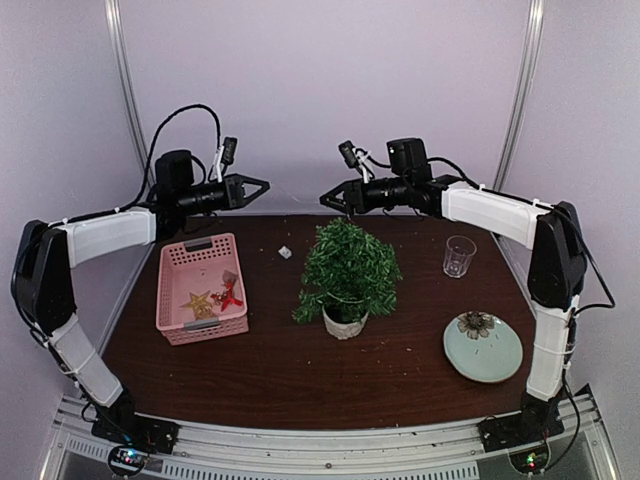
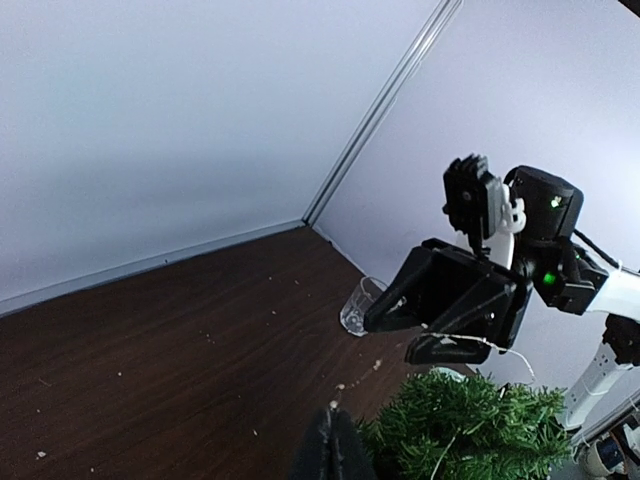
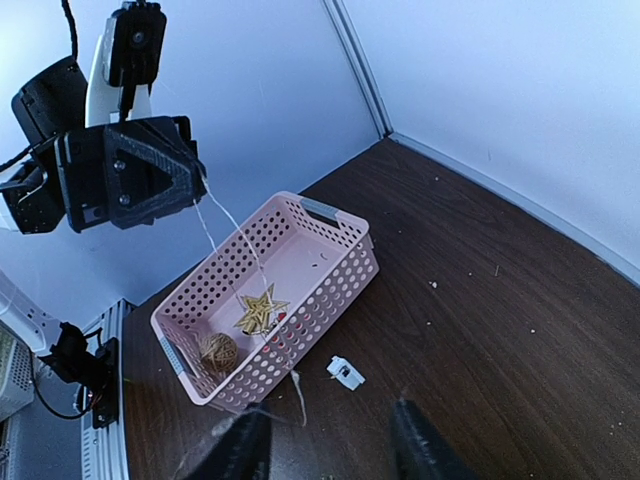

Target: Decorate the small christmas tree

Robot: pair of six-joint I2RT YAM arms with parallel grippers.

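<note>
Here, pale walls back a dark, speckled table bearing the tree.

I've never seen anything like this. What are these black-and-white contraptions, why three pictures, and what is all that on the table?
They are two robot arms bolted at the near edge of the table, each ending in a two-finger gripper. The wide picture looks down from above and behind them; the other two come from a small camera on each wrist, so each arm films the other. On the table stand the small christmas tree, a pink basket holding a gold star and other ornaments, a drinking glass and a green plate. The left gripper is shut, and a thin wire appears to hang from its tip. The right gripper is open, apparently empty.
</note>
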